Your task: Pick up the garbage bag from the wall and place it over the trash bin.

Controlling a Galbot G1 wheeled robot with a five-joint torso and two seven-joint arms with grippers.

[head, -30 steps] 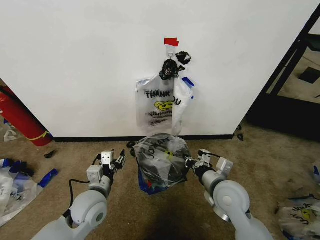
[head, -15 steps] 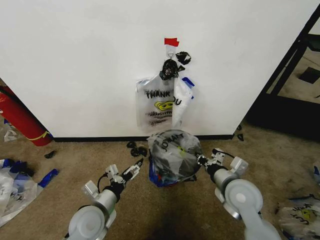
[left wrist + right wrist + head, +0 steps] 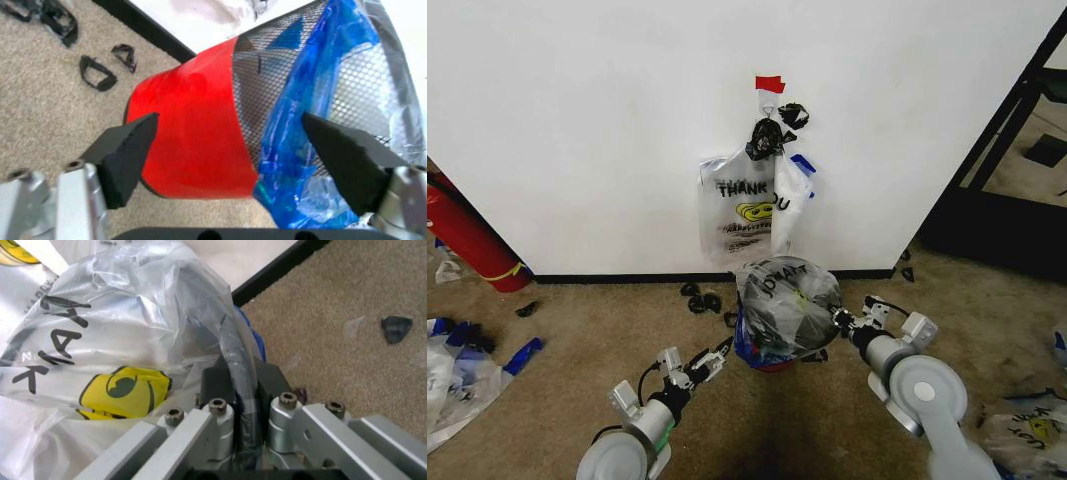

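A garbage bag (image 3: 784, 292) with black lettering and a yellow smiley is stretched over the black mesh trash bin (image 3: 767, 352), which stands on the carpet just before the wall (image 3: 607, 130). My right gripper (image 3: 840, 320) is at the bin's right side, shut on the black rim (image 3: 241, 375) with the bag's plastic (image 3: 100, 335) caught in it. My left gripper (image 3: 718, 354) is open, low at the bin's left, its fingers (image 3: 127, 150) straddling the red base (image 3: 190, 145) without touching it. Another "THANK YOU" bag (image 3: 739, 205) hangs on the wall under a red tape patch (image 3: 769, 84).
Black knotted lumps (image 3: 767, 135) hang above the wall bags. Black scraps (image 3: 699, 298) lie by the baseboard. A red cylinder (image 3: 462, 235) leans at the left. Loose bags lie at the left (image 3: 452, 375) and right (image 3: 1027, 435). A dark shelf frame (image 3: 1012, 130) stands at the right.
The bin with its bag has slid right and toward the wall, held by my right gripper. My left arm has drawn back and swung right, low beside the bin's base.
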